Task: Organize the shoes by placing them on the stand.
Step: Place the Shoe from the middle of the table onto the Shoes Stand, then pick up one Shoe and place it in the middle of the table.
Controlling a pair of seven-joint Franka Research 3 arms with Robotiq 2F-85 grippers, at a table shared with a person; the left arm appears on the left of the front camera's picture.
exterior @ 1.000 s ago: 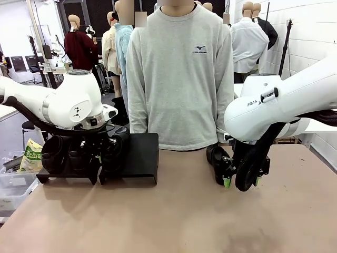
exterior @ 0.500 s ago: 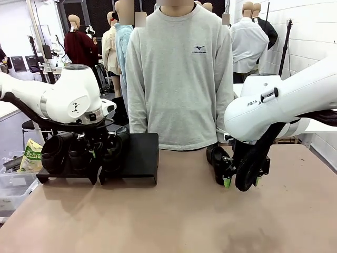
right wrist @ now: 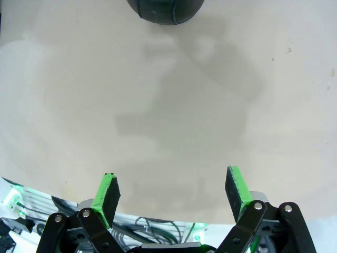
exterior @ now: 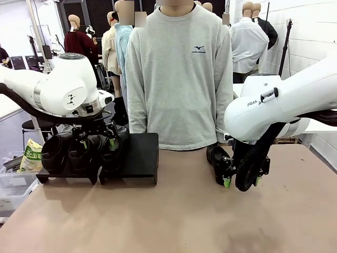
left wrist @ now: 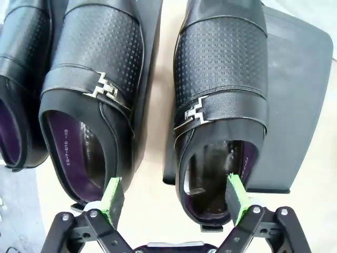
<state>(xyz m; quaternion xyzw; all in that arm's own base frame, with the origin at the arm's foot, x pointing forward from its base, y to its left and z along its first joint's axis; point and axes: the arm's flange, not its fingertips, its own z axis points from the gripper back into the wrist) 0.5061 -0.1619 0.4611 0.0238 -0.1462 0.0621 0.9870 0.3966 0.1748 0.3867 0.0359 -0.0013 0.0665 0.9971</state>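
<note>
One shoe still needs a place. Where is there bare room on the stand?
The right stand is bare between its third shoe and its right edge. The left stand is crowded by two shoes. The last shoe sits beside the right pincer.

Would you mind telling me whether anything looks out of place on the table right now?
One black shoe sits alone on the tabletop beside the right gripper, away from the stand where the other shoes sit. Nothing looks spilled or damaged.
</note>
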